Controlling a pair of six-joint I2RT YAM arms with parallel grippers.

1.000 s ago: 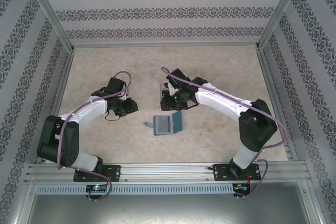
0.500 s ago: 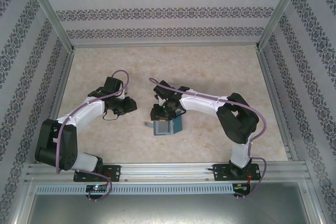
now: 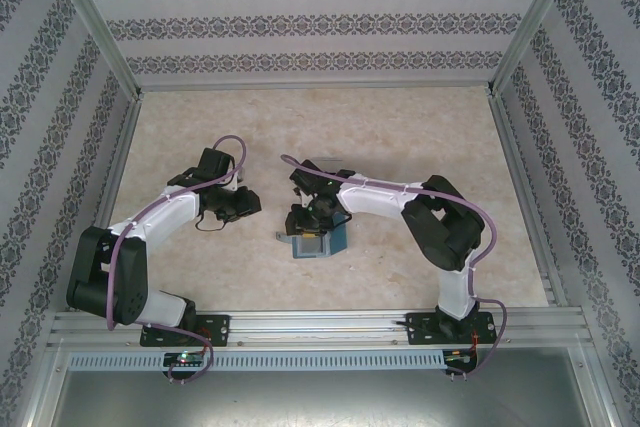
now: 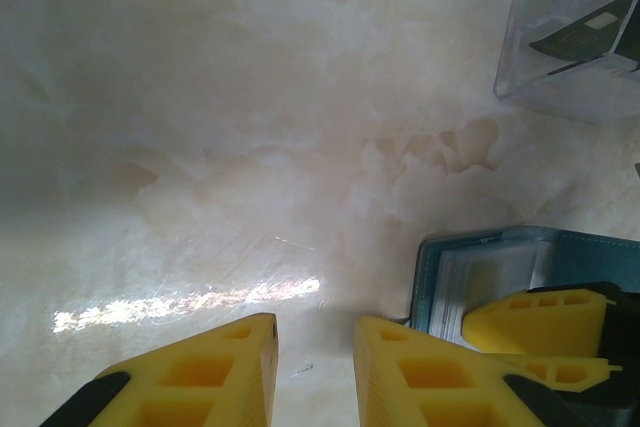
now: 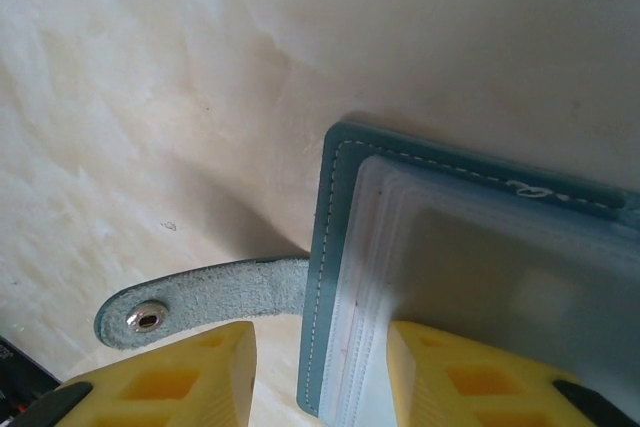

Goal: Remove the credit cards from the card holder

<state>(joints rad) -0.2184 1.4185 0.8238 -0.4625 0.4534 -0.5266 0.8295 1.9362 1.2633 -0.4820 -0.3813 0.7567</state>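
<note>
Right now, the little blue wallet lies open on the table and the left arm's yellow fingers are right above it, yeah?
Not quite. The top external view shows the right gripper above the open card holder on the table, not the left one. The left gripper sits off to the side.

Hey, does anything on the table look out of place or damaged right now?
Nothing really stands out. The card holder lies open on the table, its snap strap just splayed out sideways. No damage or spills visible.
</note>
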